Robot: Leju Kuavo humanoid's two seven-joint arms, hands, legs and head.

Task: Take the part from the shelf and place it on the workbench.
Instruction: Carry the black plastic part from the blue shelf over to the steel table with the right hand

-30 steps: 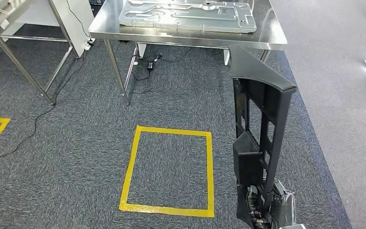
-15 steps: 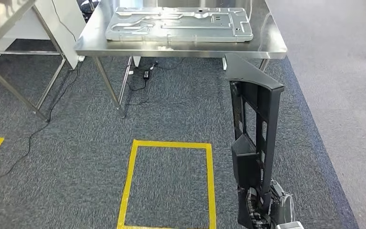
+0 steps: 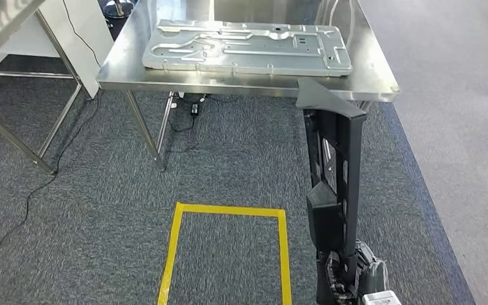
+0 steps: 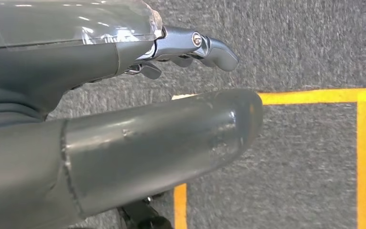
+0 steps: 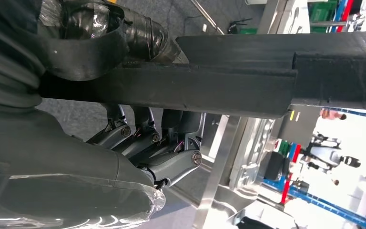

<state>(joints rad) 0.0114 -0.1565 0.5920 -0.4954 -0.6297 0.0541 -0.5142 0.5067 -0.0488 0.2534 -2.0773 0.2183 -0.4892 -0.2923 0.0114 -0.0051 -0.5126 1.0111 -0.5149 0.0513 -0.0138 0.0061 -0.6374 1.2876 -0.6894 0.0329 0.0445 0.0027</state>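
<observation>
A long black plastic part (image 3: 335,184) stands upright in front of me, gripped at its lower end by my right hand (image 3: 352,276). In the right wrist view its fingers (image 5: 147,148) wrap round the black part (image 5: 228,81). The part's top reaches the front edge of the steel workbench (image 3: 241,86). My left hand (image 4: 124,95) hangs over the carpet with thumb and fingers apart and nothing in it.
A large grey sheet-metal panel (image 3: 248,47) covers much of the workbench top. A yellow tape square (image 3: 229,254) marks the carpet before the bench. Cables (image 3: 194,108) lie under the bench, and a second steel table (image 3: 13,89) stands at the left.
The camera has moved closer to the workbench: the bench and panel now sit lower and larger, and the tape square has slid down. The part stays upright in my right hand.
</observation>
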